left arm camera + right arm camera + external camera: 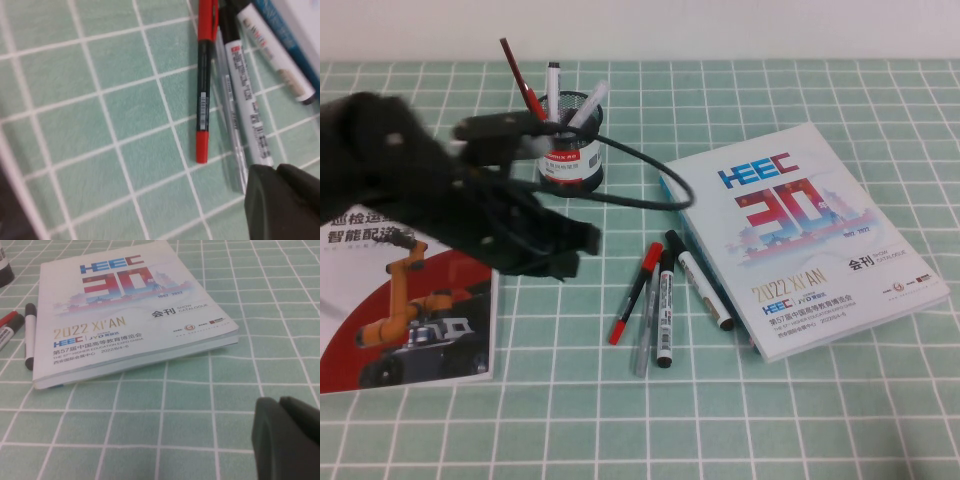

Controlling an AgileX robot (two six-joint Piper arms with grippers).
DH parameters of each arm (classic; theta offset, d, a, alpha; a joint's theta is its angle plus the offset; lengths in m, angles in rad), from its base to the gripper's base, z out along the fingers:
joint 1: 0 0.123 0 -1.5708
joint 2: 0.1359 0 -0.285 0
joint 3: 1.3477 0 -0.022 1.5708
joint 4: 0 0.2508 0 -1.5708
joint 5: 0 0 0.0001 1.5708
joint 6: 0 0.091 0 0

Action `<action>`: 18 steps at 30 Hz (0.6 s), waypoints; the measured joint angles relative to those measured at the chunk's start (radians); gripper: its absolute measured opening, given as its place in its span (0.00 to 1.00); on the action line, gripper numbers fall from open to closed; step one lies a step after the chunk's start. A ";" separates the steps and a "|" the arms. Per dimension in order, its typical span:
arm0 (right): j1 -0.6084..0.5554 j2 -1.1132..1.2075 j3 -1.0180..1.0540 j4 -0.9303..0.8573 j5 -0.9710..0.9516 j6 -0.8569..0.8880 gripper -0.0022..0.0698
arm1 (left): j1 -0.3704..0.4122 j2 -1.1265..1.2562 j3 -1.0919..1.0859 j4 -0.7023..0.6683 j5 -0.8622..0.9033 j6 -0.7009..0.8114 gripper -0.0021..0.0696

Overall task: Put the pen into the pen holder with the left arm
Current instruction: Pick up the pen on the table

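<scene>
- While the pen (636, 292) lies on the desk (800, 400) beside two markers, the left tool (582, 240) hovers nearby, closed and empty.
- Pen holder (570, 145) stands behind.
- Right tool (287, 437): closed, low over the desk.

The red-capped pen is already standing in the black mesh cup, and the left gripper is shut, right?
No. The pen lies flat on the table beside the other markers, as the high view shows, not in the pen holder. The left gripper is shut, yes.

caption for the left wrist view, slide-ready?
Shut left gripper above the red-capped pen lying beside two markers.
</scene>
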 joint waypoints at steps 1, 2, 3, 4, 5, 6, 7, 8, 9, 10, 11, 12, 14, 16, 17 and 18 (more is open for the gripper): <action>0.000 0.000 0.000 0.000 0.000 0.000 0.00 | -0.018 0.037 -0.037 0.031 0.018 -0.018 0.02; 0.000 0.000 0.000 0.000 0.000 0.000 0.00 | -0.034 0.072 -0.074 0.062 0.035 -0.035 0.02; 0.000 0.000 0.000 0.000 0.000 0.000 0.00 | -0.046 0.098 -0.109 0.084 0.050 -0.045 0.02; 0.000 0.000 0.000 0.000 0.000 0.000 0.00 | -0.058 0.129 -0.143 0.106 0.066 -0.056 0.02; 0.000 0.000 0.000 0.000 0.000 0.000 0.00 | -0.069 0.159 -0.177 0.121 0.084 -0.060 0.02; 0.000 0.000 0.000 0.000 0.000 0.000 0.00 | -0.076 0.187 -0.203 0.128 0.100 -0.062 0.02; 0.000 0.000 0.000 0.000 0.000 0.000 0.00 | -0.081 0.214 -0.236 0.133 0.121 -0.066 0.02; 0.000 0.000 0.000 0.000 0.000 0.000 0.00 | -0.090 0.240 -0.269 0.144 0.144 -0.066 0.02; 0.000 0.000 0.000 0.000 0.000 0.000 0.00 | -0.095 0.261 -0.294 0.156 0.168 -0.069 0.02; 0.000 0.000 0.000 0.000 0.000 0.000 0.00 | -0.101 0.286 -0.324 0.173 0.191 -0.074 0.02; 0.000 0.000 0.000 0.000 0.000 0.000 0.00 | -0.108 0.310 -0.353 0.194 0.215 -0.082 0.02; 0.000 0.000 0.000 0.000 0.000 0.000 0.00 | -0.118 0.329 -0.381 0.213 0.232 -0.090 0.02; 0.000 0.000 0.000 0.000 0.000 0.000 0.00 | -0.139 0.373 -0.435 0.265 0.268 -0.108 0.02; 0.000 0.000 0.000 0.000 0.000 0.000 0.00 | -0.158 0.412 -0.479 0.299 0.298 -0.113 0.02; 0.000 0.000 0.000 0.000 0.000 0.000 0.00 | -0.164 0.428 -0.502 0.308 0.313 -0.115 0.02; 0.000 0.000 0.000 0.000 0.000 0.000 0.00 | -0.168 0.438 -0.519 0.315 0.325 -0.115 0.02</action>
